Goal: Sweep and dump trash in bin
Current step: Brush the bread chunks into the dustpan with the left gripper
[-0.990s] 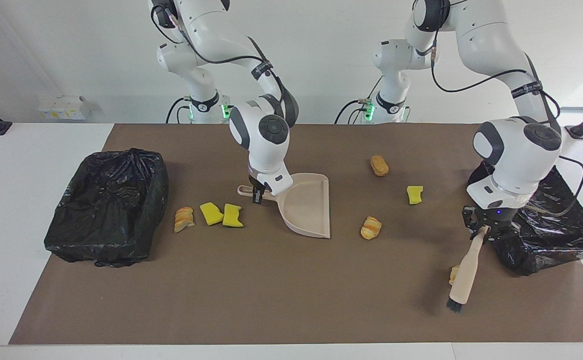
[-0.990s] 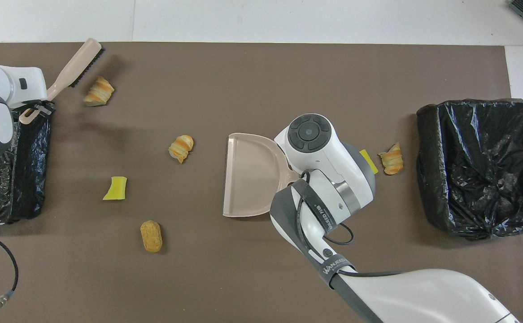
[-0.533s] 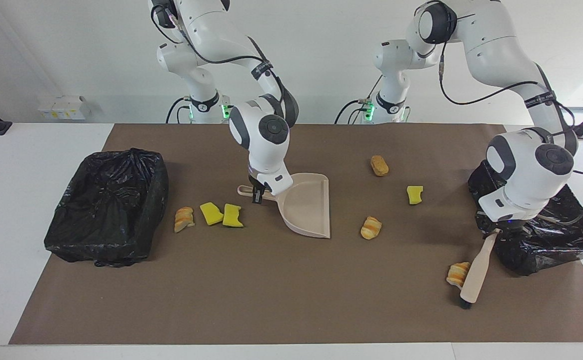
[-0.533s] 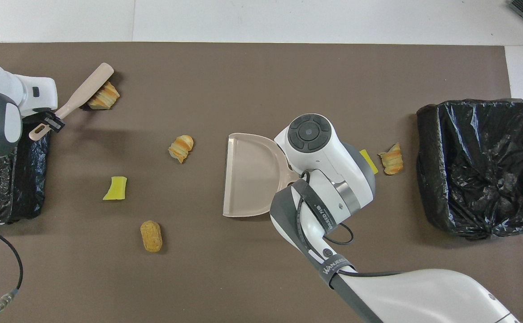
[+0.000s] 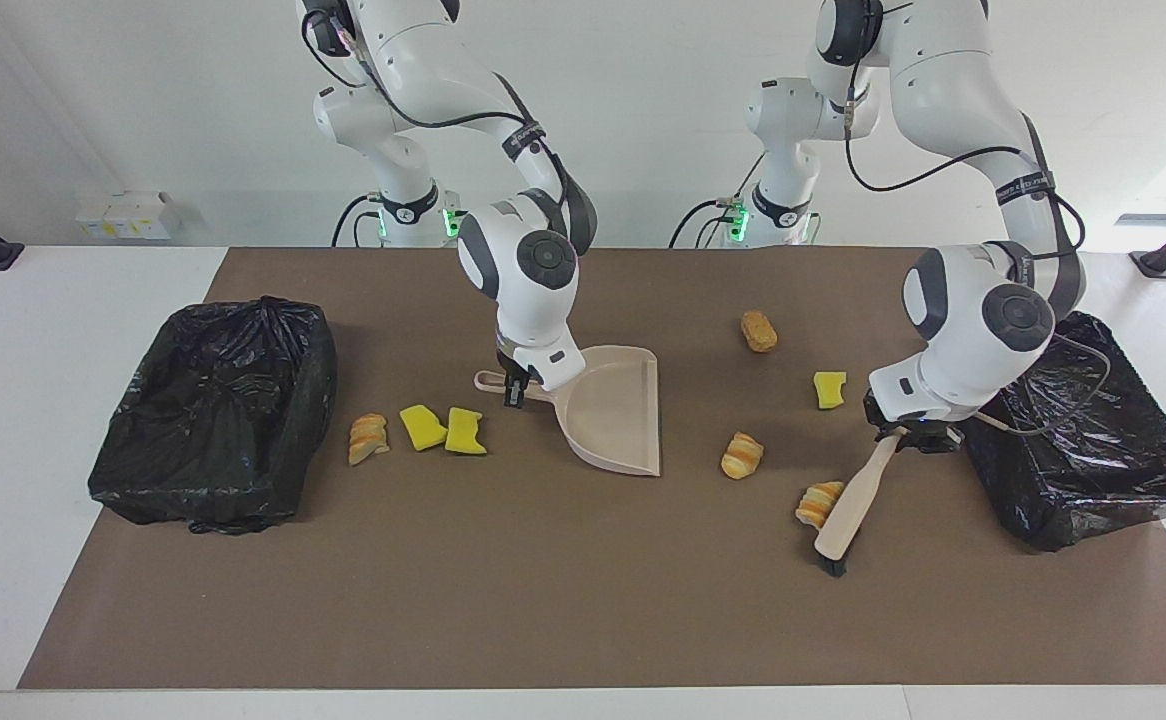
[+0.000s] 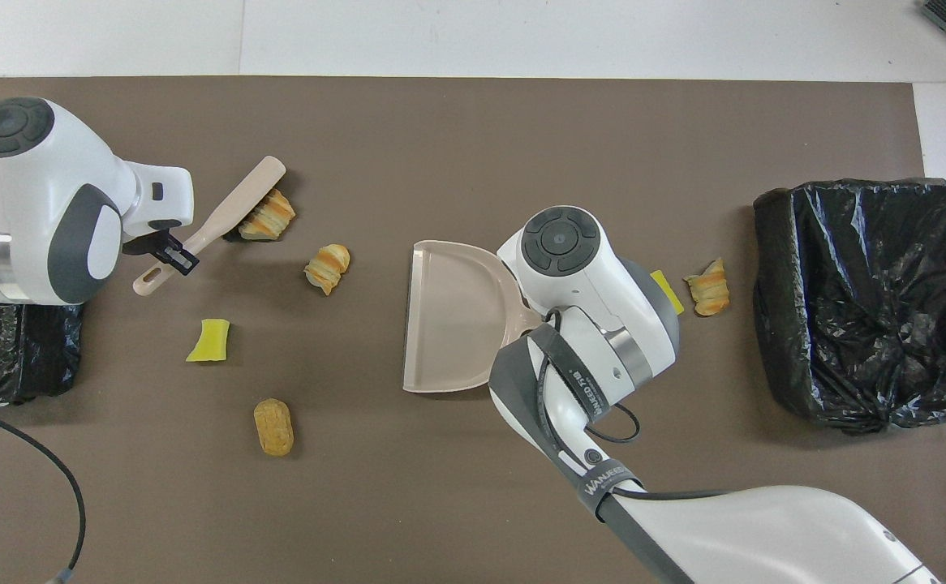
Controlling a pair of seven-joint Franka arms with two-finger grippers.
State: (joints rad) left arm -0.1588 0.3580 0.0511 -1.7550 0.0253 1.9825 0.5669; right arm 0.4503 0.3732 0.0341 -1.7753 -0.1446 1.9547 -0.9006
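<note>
Facing view: a brown mat (image 5: 543,600) covers a white table. The right gripper (image 5: 515,390) is clamped on the handle of a beige dustpan (image 5: 615,410) that rests on the mat near the middle, its mouth turned toward the left arm's end. The left gripper (image 5: 905,432) pinches the handle of a beige brush (image 5: 853,500), which slants down to the mat. The brush head touches a striped bread lump (image 5: 819,503). A second bread lump (image 5: 742,455) lies between that one and the dustpan. A yellow sponge piece (image 5: 829,389) and a brown roll (image 5: 759,331) lie nearer the robots. Beside the dustpan handle, toward the right arm's end, sit two yellow sponges (image 5: 443,429) and another bread lump (image 5: 368,438). A bin lined with black plastic (image 5: 213,420) stands at the right arm's end, and a second black bin (image 5: 1093,450) at the left arm's end.

Overhead view: the left gripper (image 6: 166,250) grips the brush (image 6: 225,219), whose head presses against the bread lump (image 6: 268,217). The right arm covers the dustpan (image 6: 449,324) handle and most of the sponges; one bread lump (image 6: 710,286) shows beside the bin (image 6: 862,300).
</note>
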